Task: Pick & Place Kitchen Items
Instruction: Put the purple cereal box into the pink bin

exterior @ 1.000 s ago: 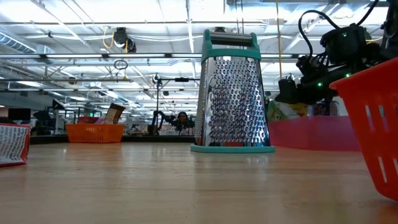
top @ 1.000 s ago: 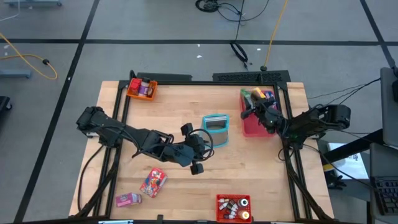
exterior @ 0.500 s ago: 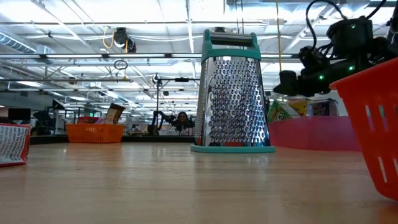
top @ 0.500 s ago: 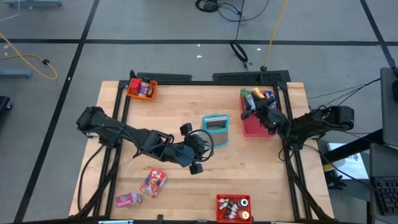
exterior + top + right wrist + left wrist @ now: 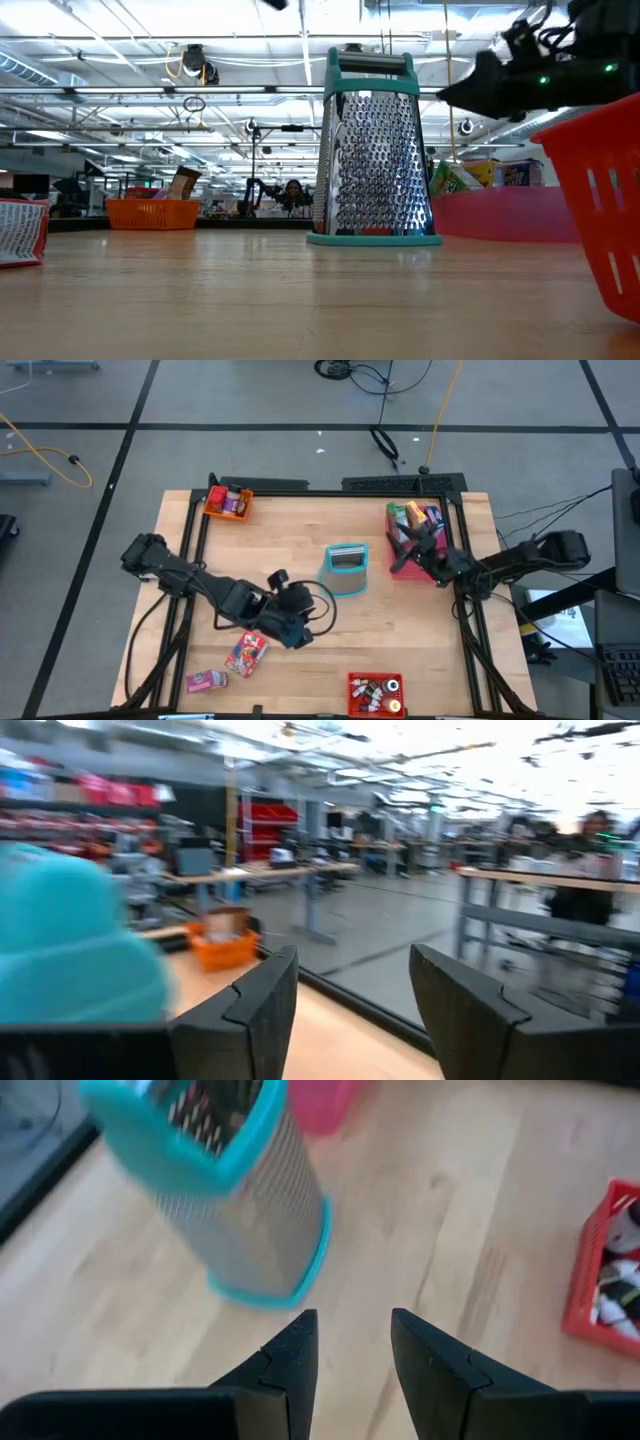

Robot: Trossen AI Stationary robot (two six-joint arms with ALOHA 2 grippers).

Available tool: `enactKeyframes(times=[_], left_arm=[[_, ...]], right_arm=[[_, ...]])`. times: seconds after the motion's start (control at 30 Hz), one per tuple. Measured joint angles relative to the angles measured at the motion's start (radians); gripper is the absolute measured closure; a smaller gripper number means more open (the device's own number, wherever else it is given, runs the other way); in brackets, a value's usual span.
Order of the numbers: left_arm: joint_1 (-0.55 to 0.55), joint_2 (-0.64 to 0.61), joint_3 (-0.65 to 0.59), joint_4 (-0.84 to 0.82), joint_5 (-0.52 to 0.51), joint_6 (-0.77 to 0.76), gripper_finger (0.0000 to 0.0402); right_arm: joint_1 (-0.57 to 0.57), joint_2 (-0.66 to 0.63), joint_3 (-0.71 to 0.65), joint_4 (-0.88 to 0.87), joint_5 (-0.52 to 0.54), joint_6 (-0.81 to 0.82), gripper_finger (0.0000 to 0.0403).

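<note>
Hovering with fingers apart and empty, the left gripper (image 5: 290,622) faces the box grater (image 5: 346,567); the right gripper (image 5: 418,545), also parted, overhangs packets (image 5: 415,515) in the pink tray (image 5: 402,566), well clear of them

A grey tiled floor (image 5: 250,400) with dark seams is surrounding the pale wooden table (image 5: 300,540), and a yellow cable (image 5: 40,450) is trailing across it. Beyond the tabletop, long rows of bright ceiling lights (image 5: 150,60) are shining over a wide workshop hall, where grey workbenches (image 5: 540,910) and red shelving (image 5: 270,820) are standing.
</note>
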Motion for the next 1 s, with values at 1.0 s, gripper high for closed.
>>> enactKeyframes(times=[1.0], left_arm=[[-0.477,0.0,0.0,-0.5,0.275,-0.598,0.0275]], right_arm=[[0.564,-0.065,0.307,-0.527,-0.004,0.059,0.0232]])
